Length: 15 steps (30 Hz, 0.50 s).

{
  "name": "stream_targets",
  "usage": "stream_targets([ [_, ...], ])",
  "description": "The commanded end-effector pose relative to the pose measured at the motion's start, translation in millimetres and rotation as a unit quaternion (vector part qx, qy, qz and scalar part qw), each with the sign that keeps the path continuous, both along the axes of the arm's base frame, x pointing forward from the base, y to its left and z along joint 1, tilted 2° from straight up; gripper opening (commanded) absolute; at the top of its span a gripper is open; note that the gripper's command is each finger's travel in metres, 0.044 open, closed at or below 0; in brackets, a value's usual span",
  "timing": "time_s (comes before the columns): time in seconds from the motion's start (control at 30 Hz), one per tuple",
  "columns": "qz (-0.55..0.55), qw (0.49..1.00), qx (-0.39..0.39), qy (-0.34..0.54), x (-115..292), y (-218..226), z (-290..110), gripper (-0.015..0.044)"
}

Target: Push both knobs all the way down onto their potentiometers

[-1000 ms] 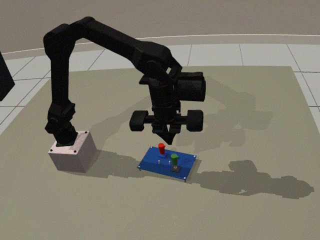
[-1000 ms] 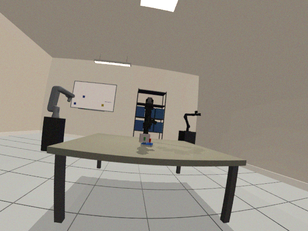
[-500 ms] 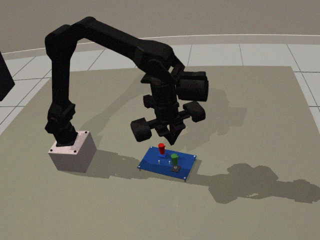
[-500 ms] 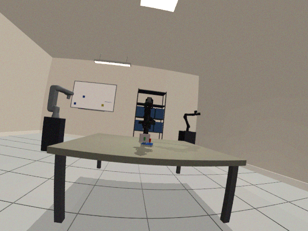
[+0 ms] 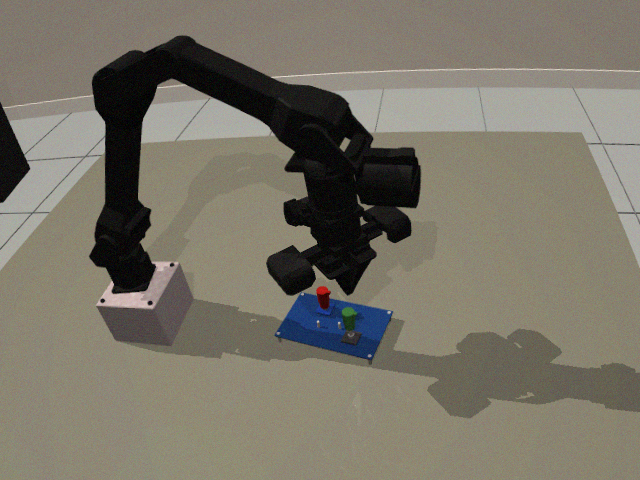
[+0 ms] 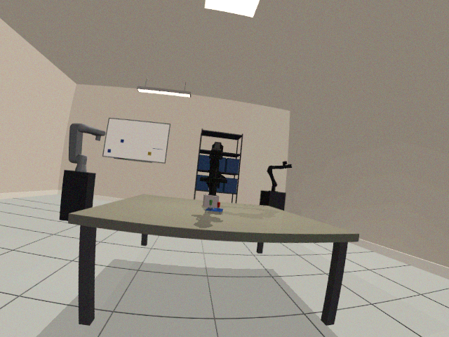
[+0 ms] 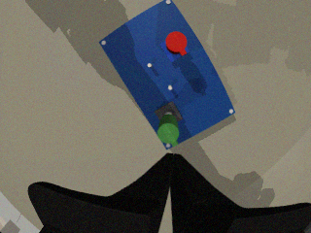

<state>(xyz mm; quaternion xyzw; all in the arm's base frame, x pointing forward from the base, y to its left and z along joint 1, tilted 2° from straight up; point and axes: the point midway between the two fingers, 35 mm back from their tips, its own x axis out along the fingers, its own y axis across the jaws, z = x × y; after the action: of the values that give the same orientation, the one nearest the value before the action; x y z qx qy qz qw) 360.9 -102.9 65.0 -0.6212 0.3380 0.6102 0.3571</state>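
Note:
A blue circuit board (image 5: 305,330) (image 7: 130,52) (image 6: 212,209) stands on short legs on the table. A red knob (image 5: 323,296) (image 7: 177,43) sits raised on its shaft near the board's back edge. A green knob (image 5: 348,317) (image 7: 169,132) sits raised over a dark grey potentiometer (image 5: 351,338) near the front right. My gripper (image 5: 348,290) (image 7: 173,159) is shut and empty. It hangs point-down just above the board, over the green knob, touching neither knob. Two small white pins (image 5: 317,324) stand between the knobs.
The arm's white base block (image 5: 144,310) stands on the table left of the board. The arm's shadow falls across the table to the right. Other robot arms, a shelf and a whiteboard stand far off in the room.

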Motion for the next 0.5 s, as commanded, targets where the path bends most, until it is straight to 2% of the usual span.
stream_targets([
  [0.0, 0.004, 1.0, 0.0, 0.008, -3.1, 0.2, -11.7, 0.0],
  [0.47, 0.004, 1.0, 0.0, 0.008, -2.9, 0.3, -22.0, 0.0],
])
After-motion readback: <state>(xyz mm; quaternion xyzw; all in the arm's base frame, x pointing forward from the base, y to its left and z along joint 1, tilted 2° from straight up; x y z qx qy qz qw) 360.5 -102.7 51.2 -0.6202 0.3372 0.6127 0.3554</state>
